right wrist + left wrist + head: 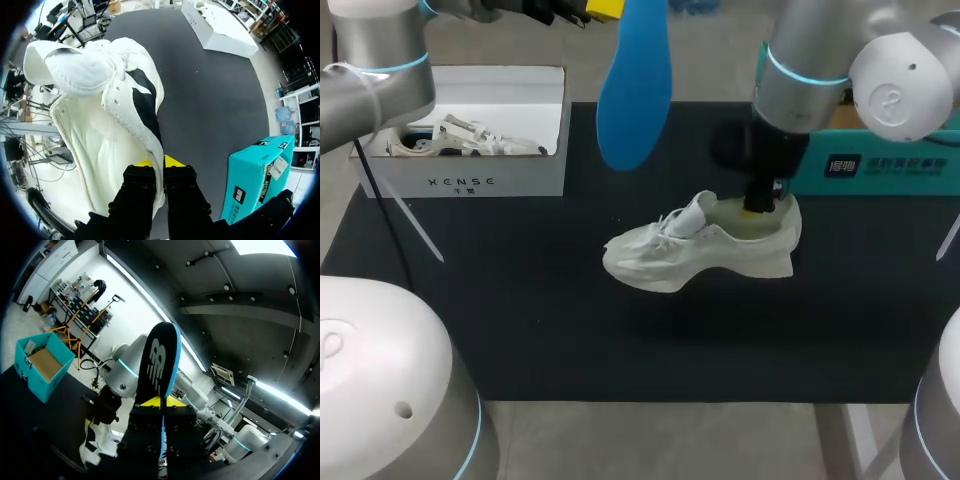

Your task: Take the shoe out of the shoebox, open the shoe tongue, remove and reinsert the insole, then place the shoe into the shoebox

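A white shoe [700, 250] hangs over the black mat [520, 320], toe toward the left, its tongue [65, 65] pulled up and open. My right gripper [760, 207] is shut on the shoe's collar wall [150, 130] near the heel, one finger inside and one outside. High over the mat's back, my left gripper [162, 402] is shut on the blue insole [635, 85], which hangs lengthwise above the shoe. In the left wrist view the insole [157, 365] shows its black face with a blue edge.
A white shoebox [470, 130] stands at the back left with another white shoe [460, 138] inside. A teal box [880, 165] sits at the back right, just behind my right arm. The mat's front half is bare.
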Robot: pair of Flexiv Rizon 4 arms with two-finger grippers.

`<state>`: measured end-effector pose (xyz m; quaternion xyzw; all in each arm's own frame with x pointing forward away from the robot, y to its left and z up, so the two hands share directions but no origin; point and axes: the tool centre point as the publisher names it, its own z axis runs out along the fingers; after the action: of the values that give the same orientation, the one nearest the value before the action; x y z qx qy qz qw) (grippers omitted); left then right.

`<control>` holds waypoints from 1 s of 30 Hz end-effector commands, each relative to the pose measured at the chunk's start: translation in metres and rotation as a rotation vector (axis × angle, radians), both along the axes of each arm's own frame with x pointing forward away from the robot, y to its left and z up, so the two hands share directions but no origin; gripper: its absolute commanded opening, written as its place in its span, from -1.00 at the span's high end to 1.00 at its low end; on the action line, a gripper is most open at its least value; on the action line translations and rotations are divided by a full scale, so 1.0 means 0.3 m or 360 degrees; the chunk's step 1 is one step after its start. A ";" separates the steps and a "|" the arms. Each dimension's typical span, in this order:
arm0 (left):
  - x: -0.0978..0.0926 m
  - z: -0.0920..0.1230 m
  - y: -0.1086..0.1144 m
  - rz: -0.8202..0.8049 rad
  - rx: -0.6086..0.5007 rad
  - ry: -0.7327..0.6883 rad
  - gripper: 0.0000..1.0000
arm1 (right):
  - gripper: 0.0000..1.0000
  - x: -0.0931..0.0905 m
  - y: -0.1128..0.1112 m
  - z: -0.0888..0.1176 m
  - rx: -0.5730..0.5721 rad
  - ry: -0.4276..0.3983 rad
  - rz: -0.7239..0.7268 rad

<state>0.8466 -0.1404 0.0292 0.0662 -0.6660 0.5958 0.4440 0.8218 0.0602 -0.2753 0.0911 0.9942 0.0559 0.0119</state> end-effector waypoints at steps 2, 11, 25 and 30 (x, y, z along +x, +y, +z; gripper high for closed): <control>-0.002 0.000 0.001 0.0001 0.0001 -0.0001 1.00 | 1.00 -0.038 -0.015 -0.012 -0.0272 0.0181 -0.1026; -0.002 0.000 0.001 0.0001 0.0001 -0.0001 1.00 | 1.00 -0.150 -0.036 -0.030 -0.0120 0.0153 -0.1565; -0.002 0.000 0.001 0.0001 0.0001 -0.0001 1.00 | 1.00 -0.187 -0.082 -0.051 -0.0103 0.0248 -0.1830; -0.002 0.000 0.001 0.0001 0.0001 -0.0001 1.00 | 1.00 -0.187 -0.082 -0.051 -0.0103 0.0248 -0.1830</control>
<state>0.8466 -0.1405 0.0292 0.0661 -0.6660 0.5958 0.4441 0.7644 0.0344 -0.2908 0.5596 0.8284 0.0074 -0.0244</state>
